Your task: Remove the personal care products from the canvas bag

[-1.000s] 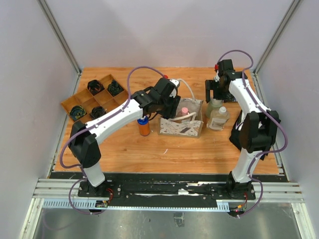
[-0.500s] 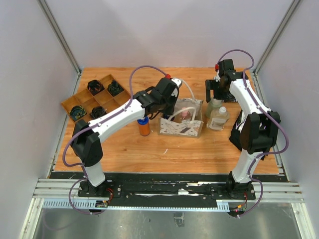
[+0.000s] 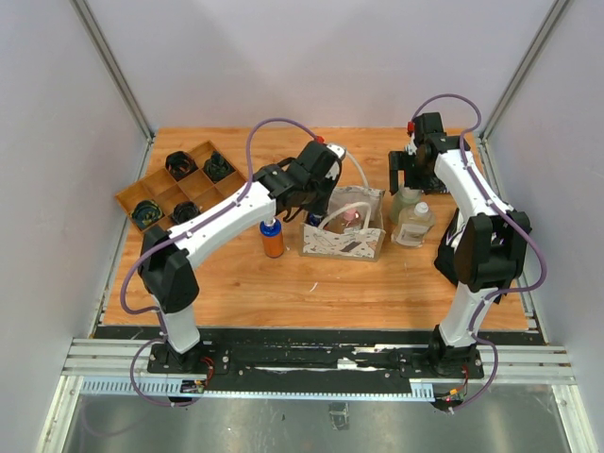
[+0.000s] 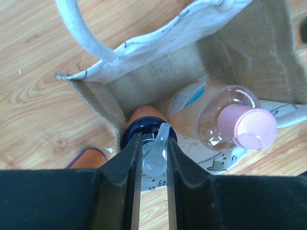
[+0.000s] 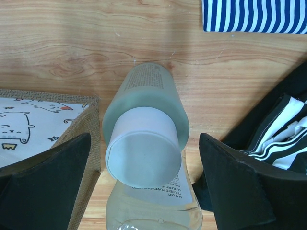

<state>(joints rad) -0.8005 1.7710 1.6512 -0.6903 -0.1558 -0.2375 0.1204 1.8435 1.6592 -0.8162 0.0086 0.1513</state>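
In the left wrist view my left gripper point(image 4: 153, 163) reaches into the left end of the canvas bag point(image 4: 158, 72), shut on the clear pump nozzle point(image 4: 157, 153) of an orange bottle with a blue cap point(image 4: 144, 117). A clear bottle with a pink cap point(image 4: 249, 127) stands beside it inside the bag. Another orange bottle point(image 3: 273, 241) stands on the table left of the bag point(image 3: 344, 243). My right gripper point(image 5: 144, 177) is open above a frosted green bottle with a white cap point(image 5: 144, 148), its fingers wide on either side. A clear labelled bottle point(image 5: 158, 211) stands just in front.
A brown compartment tray point(image 3: 156, 192) with black coiled cables sits at the back left. Striped cloths lie behind point(image 5: 254, 14) and to the right point(image 5: 288, 134) of the green bottle. The bag's white handle point(image 4: 81, 28) loops up beside my left gripper.
My left gripper has closed on the orange bottle's nozzle. The right arm has stayed still.
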